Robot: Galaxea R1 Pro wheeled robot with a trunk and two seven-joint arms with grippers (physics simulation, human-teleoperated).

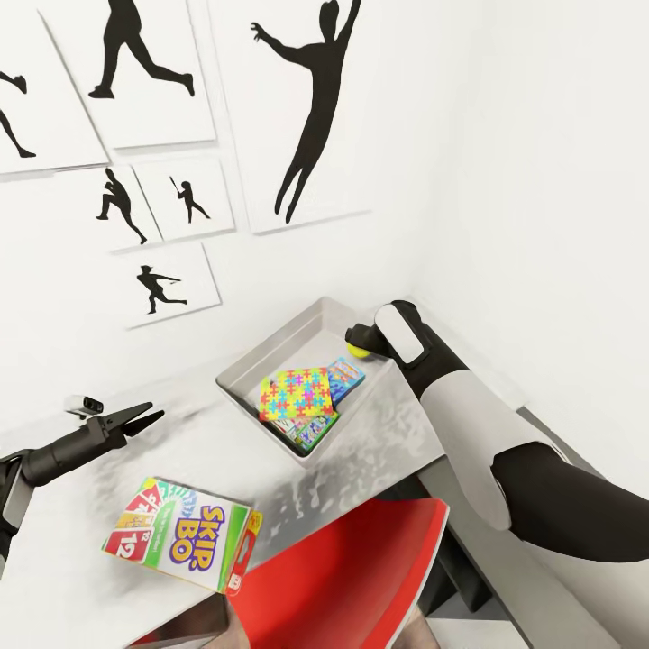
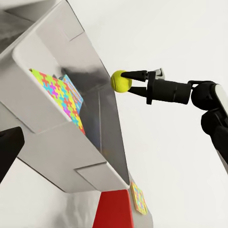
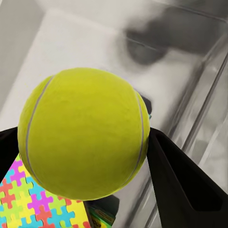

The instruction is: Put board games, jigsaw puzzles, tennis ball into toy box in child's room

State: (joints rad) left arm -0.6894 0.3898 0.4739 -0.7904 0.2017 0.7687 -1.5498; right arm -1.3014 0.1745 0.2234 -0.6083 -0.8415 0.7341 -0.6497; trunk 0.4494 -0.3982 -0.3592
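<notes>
From the head camera, the right gripper (image 1: 361,341) is mostly hidden behind its own white wrist; just the tennis ball (image 1: 358,343) peeks out at the far rim of the toy box (image 1: 270,351). The right arm reaches forward over the box's right side. Inside the box lies a jigsaw puzzle (image 1: 296,395) on top of other cartons, which are partly covered and hard to read. The left gripper (image 1: 135,419) hovers over the pale surface (image 1: 72,532), its fingers narrowly parted and holding nothing. The Skip-Bo carton (image 1: 182,534) lies near the surface's front edge, beside the red chair (image 1: 351,577).

In the left wrist view, the right gripper (image 2: 130,81) is seen from the side, its fingers clamped on the ball (image 2: 121,81) just above the box's wall (image 2: 90,61). A puzzle's edge (image 2: 57,90) shows inside.

The right wrist view has the ball (image 3: 84,133) close up between dark fingers (image 3: 180,180), blocking much of the box floor (image 3: 95,42); a puzzle corner (image 3: 33,204) shows below it.
</notes>
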